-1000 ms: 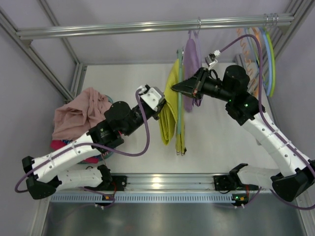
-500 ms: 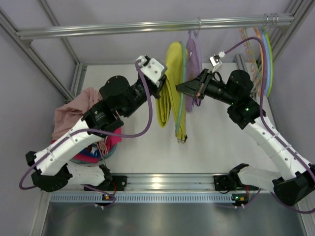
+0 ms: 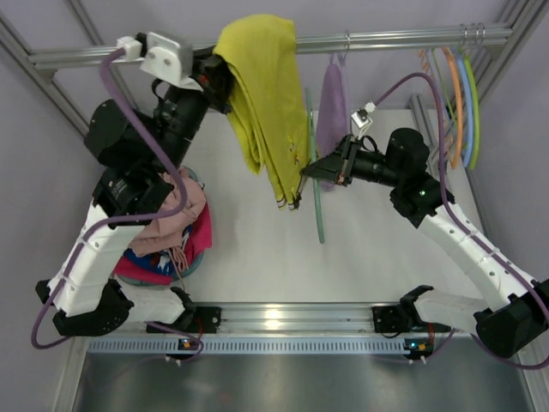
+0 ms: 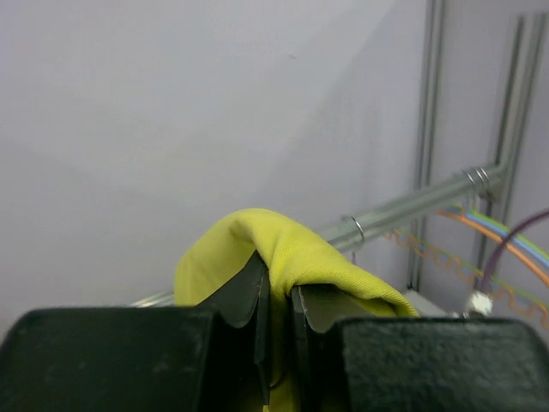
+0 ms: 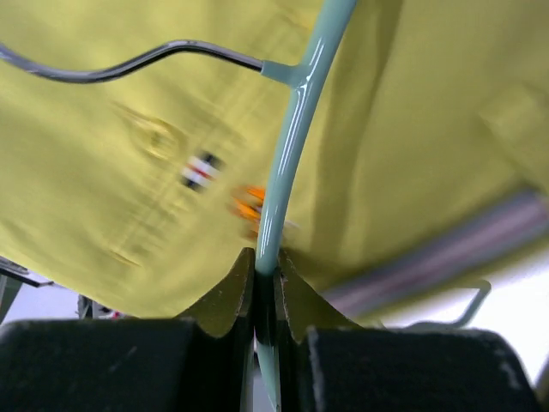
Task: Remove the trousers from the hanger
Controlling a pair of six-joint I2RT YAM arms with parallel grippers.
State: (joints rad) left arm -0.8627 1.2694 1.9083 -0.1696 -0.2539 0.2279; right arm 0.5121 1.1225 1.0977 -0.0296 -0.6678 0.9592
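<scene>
yellow trousers: I am holding the yellow trousers [image 3: 262,103] up by a pinched fold. They are hanging in front of the rail [image 3: 395,37], left of its middle, and draping down across it.
lilac trousers: the lilac trousers [image 3: 331,107] are hanging from a hook on the rail, just right of the yellow pair. Nothing is touching them.
handling: I am judging both pairs soft, light and limp. They are folding over whatever carries them and are likely to snag on a bar end, not slide off cleanly.
where to hold: I am favouring a thick fold near the top edge, since a thin single layer may be slipping out of the fingers.
left end effector: the left end effector [image 4: 279,283] is clenched on a yellow fold, with cloth bulging over both fingers.
left arm pose: it is rearing up tall, with its wrist level with the rail near the left end.
right end effector: the right end effector [image 5: 264,283] is clamping the thin bar of the teal hanger [image 5: 296,129].
right arm pose: the elbow is bending and the forearm is pointing left, well below the rail.
hanger: it is hanging tilted below the rail, with the yellow hem just beside it.
unsure: I am not seeing whether the yellow cloth is fully clear of the hanger.
</scene>
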